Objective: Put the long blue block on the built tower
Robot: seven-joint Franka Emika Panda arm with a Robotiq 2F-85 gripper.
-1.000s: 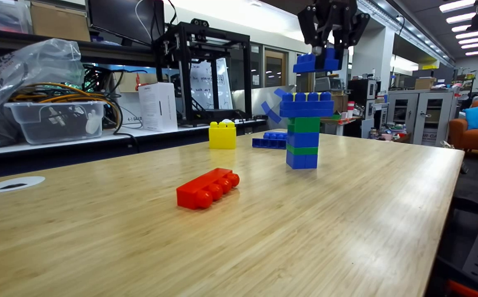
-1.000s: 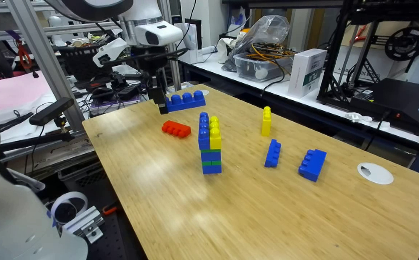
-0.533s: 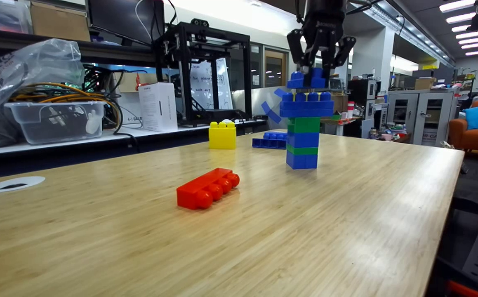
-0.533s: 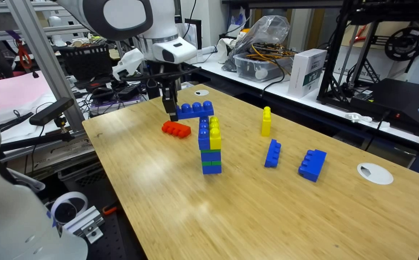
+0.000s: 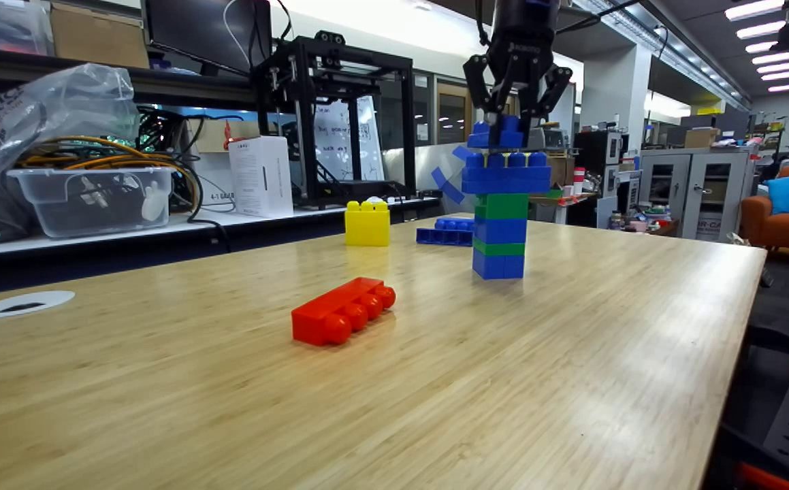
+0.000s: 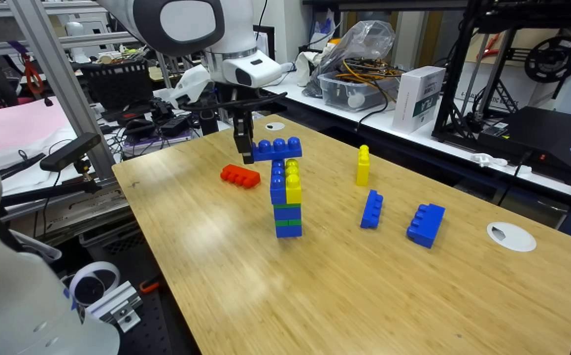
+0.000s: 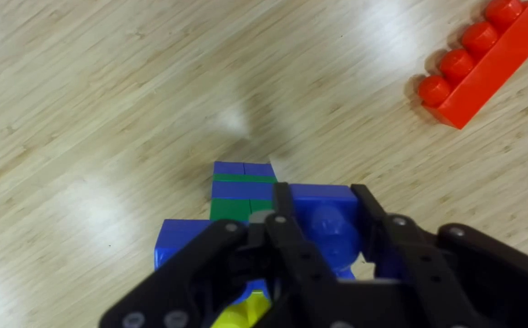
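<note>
The long blue block (image 6: pixel 278 151) is held level, studs up, by one end. My gripper (image 7: pixel 321 193) is shut on it, with its fingers (image 6: pixel 244 140) on either side of that end. The block also shows in an exterior view (image 5: pixel 479 140) and in the wrist view (image 7: pixel 323 197). The built tower (image 6: pixel 287 213) stands upright, with blue and green layers and a blue and a yellow row of studs on top. The block is just above the tower's (image 5: pixel 501 206) top studs, with a thin gap below it. In the wrist view the tower (image 7: pixel 241 189) is left of the block, partly hidden by the gripper.
A red studded brick (image 6: pixel 240 176) lies on the table near the tower. A small yellow brick (image 6: pixel 362 168) stands behind it. Two blue bricks, one narrow (image 6: pixel 372 209) and one wider (image 6: pixel 425 227), lie on the other side. A white disc (image 6: pixel 512 237) is set in the table.
My gripper has carried the long blue block toward the tower, first lowering it, then moving it sideways over the tower's top. The tower and the loose bricks have not moved.
</note>
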